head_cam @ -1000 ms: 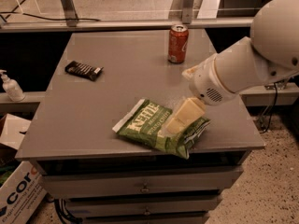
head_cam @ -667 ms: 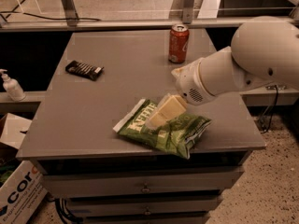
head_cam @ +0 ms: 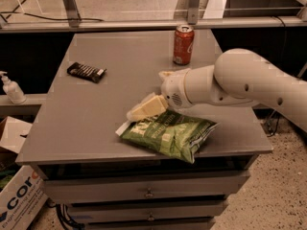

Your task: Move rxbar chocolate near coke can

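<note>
The rxbar chocolate [head_cam: 86, 72], a flat black bar with white lettering, lies on the left part of the grey table [head_cam: 120, 47]. The coke can [head_cam: 183, 44] stands upright at the table's back, right of centre, well apart from the bar. My gripper [head_cam: 154, 92] reaches in from the right on a white arm and hovers over the table's middle, just above the top edge of the green chip bag. It is open and empty. It sits to the right of the bar and in front of the can. One cream finger [head_cam: 145, 109] points left and down.
A green chip bag [head_cam: 168, 133] lies near the table's front edge, under the arm. A soap bottle [head_cam: 10, 87] stands on a ledge at left. A cardboard box [head_cam: 19, 202] sits on the floor at lower left. Drawers [head_cam: 148, 190] are below the tabletop.
The arm has swung left across the table. The gripper has moved from over the chip bag's right part to its upper left edge. The bar, can and bag have not moved.
</note>
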Motion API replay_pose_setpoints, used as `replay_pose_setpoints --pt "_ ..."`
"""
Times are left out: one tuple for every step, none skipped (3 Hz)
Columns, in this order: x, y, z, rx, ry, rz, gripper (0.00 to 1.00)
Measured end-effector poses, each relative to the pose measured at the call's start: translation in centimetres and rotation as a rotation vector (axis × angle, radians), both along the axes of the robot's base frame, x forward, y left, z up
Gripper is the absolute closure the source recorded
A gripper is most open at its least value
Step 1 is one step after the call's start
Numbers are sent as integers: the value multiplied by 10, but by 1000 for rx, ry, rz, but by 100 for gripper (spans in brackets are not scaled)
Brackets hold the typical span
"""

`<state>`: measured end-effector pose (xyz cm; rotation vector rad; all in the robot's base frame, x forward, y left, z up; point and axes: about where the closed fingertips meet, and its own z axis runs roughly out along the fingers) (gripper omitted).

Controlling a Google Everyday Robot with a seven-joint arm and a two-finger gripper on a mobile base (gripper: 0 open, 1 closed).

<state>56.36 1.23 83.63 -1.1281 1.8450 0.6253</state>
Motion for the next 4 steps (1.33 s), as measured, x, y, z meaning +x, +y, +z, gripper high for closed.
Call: replay_pose_setpoints --pt "21 34 -4 126 -36 6 0" --pt "42 77 4 240 -78 43 0" --pt "59 116 14 287 -114 88 0" --pt "63 156 15 273 -123 141 0"
